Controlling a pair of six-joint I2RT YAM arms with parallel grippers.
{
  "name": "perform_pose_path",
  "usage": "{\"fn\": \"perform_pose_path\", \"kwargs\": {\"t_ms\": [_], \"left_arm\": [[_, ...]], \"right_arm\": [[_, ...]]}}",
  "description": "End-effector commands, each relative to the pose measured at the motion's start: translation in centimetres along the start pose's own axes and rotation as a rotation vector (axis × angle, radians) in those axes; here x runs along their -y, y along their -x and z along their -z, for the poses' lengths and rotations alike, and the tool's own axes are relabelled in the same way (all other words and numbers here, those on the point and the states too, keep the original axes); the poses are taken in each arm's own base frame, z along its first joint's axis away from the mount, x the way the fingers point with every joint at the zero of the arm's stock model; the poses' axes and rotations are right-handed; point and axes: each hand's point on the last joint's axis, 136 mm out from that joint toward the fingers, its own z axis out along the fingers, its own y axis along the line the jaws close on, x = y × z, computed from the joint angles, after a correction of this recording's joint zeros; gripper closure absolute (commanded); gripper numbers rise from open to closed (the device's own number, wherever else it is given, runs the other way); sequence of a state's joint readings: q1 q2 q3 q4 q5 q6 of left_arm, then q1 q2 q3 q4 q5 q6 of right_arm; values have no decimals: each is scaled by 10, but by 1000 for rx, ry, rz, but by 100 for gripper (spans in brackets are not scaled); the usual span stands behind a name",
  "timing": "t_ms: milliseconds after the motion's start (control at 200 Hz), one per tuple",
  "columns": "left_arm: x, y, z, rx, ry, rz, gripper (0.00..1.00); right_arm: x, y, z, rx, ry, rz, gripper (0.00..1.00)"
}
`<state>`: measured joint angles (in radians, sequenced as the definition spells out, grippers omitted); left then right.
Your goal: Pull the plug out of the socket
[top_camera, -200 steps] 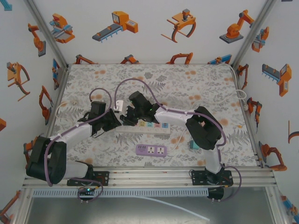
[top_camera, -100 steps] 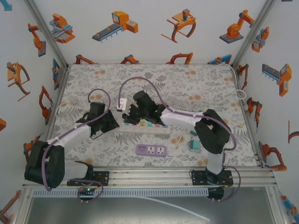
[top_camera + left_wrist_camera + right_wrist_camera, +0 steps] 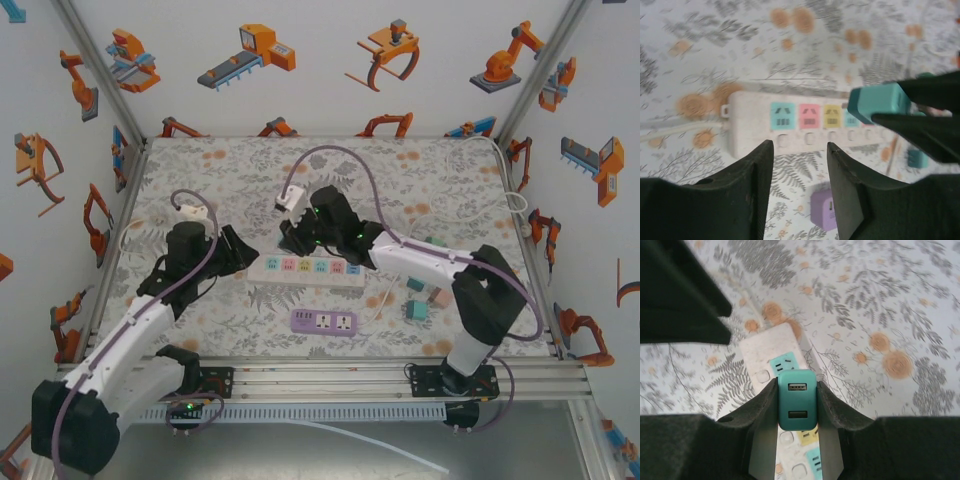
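Pinching the teal plug (image 3: 797,401), the right end effector (image 3: 796,386) holds it over the white socket strip (image 3: 765,354); the left end effector (image 3: 800,146) is spread.

The teal plug (image 3: 797,399), a small block with two USB ports on its face, is held up over the left part of the white power strip (image 3: 305,270). The strip lies flat mid-table, running left to right, with its coloured sockets facing up.

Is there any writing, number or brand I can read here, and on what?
No text can be read.
White strip: coloured sockets, no legible marks.
Teal plug: two ports, no lettering.
Purple strip: too small to tell.
Wall pictures: drawings, no words.
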<state>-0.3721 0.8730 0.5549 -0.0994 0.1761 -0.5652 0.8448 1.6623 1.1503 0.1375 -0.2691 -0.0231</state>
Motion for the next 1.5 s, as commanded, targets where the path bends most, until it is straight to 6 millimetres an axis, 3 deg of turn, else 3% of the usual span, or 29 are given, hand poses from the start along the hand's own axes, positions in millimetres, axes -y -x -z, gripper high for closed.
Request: {"fn": "perform_pose_path", "kwargs": {"t_ms": [0,100,270,491,571,731,851,996,1312,1377,1497], "left_arm": [[41,0,16,6,-212,-129,49],[71,3,33,22,-361,-186,42],[109,2,53,33,-538,-255,30],[153,-17,65,-11,-683,-400,14],[166,-29,67,-41,-719,-462,1],[178,-38,68,-38,-749,-539,3],[181,-39,68,-28,-753,-551,3],[176,-40,67,-29,-722,-556,3],[163,-34,70,32,-651,-555,3],[161,-32,69,43,-634,-552,3],[159,-31,67,48,-618,-548,3]], "right_arm": [[38,14,37,75,-128,-271,83],[71,0,70,103,-207,-461,83],[125,-43,136,123,-401,-703,82],[177,-101,224,222,-659,-922,81],[196,-123,259,292,-764,-1007,82],[229,-173,326,425,-983,-1195,83],[250,-202,361,497,-1102,-1300,83],[270,-228,374,541,-1162,-1358,83],[305,-262,338,478,-1055,-1435,78],[305,-269,334,463,-1051,-1447,74],[301,-285,329,423,-1067,-1481,57]]}}
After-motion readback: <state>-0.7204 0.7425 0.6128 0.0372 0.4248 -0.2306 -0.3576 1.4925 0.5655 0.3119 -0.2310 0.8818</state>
